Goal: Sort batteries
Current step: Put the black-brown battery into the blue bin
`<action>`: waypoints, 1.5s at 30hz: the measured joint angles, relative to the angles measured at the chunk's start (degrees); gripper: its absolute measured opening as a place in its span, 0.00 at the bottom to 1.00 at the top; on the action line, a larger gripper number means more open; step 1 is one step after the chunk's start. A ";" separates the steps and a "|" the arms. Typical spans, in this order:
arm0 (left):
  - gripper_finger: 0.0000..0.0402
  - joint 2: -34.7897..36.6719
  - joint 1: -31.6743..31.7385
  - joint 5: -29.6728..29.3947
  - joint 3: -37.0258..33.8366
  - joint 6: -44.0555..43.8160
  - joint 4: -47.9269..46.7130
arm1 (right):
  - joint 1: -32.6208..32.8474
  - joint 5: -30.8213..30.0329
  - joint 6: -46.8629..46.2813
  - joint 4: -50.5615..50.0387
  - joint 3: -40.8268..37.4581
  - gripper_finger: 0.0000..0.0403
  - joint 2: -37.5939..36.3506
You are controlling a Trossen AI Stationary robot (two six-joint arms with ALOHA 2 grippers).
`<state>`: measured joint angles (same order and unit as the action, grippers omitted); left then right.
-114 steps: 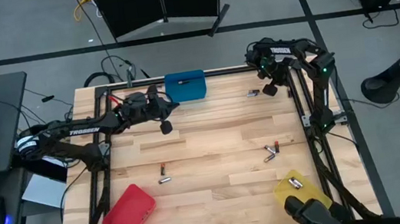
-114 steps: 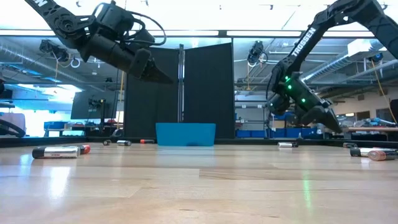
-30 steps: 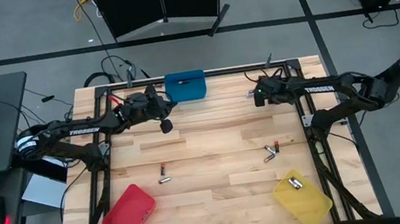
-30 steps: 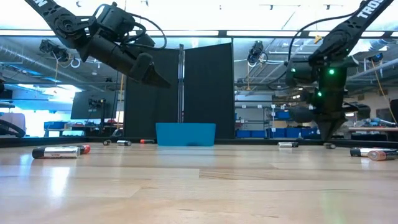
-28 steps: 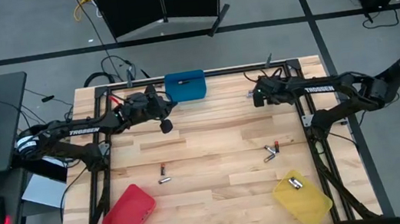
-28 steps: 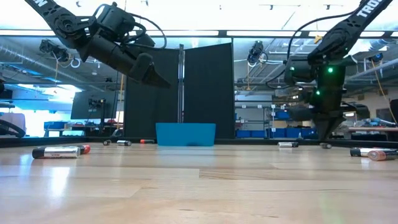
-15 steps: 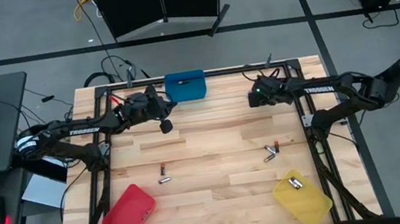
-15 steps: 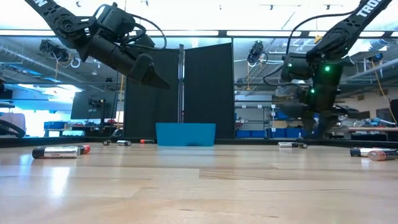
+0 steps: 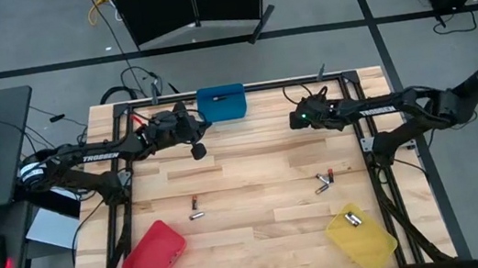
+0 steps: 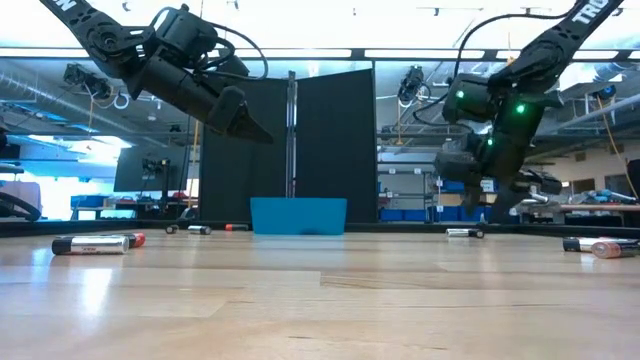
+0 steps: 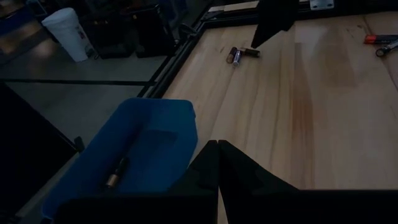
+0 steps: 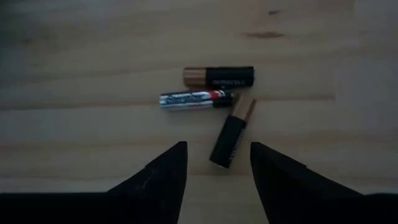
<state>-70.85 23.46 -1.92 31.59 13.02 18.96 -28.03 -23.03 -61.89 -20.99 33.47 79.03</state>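
Three batteries (image 12: 214,99) just beyond open right hand (image 12: 214,163)

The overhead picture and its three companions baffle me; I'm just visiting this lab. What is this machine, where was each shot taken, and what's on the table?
It is a robot with two dark arms at a wooden table, sorting batteries into bins. One camera looks straight down, one sits level with the tabletop, and one rides on each wrist. The left gripper hovers near the blue bin, fingers shut, empty. The right gripper hovers with fingers open over three batteries, holding nothing. One battery lies in the blue bin, another in the yellow bin; the red bin looks empty. More loose batteries lie mid-table.
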 joint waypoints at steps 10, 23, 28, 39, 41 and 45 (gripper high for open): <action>0.03 0.00 0.01 -0.01 0.00 -0.09 -0.63 | 0.41 -3.18 -2.17 6.79 0.32 0.46 11.07; 0.03 0.00 -0.01 -0.03 0.00 -0.09 -0.79 | -0.56 -2.31 13.67 2.83 -0.09 0.45 -0.01; 0.03 0.00 0.01 -0.01 0.00 0.01 -0.74 | -5.05 5.48 32.50 5.13 -0.08 0.45 -0.02; 0.03 0.00 0.01 -0.01 0.00 0.08 -0.98 | -8.37 10.28 49.64 5.58 0.23 0.44 6.06; 0.03 0.00 0.01 -0.01 0.00 0.08 -0.98 | -8.48 11.87 49.90 5.50 0.24 0.41 6.39; 0.03 0.00 -0.01 -0.01 0.00 -0.17 -1.18 | -8.43 13.55 48.56 4.93 0.24 0.30 6.45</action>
<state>-70.85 23.44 -1.93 31.59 12.85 17.78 -36.46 -9.48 -13.33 -16.05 33.71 85.47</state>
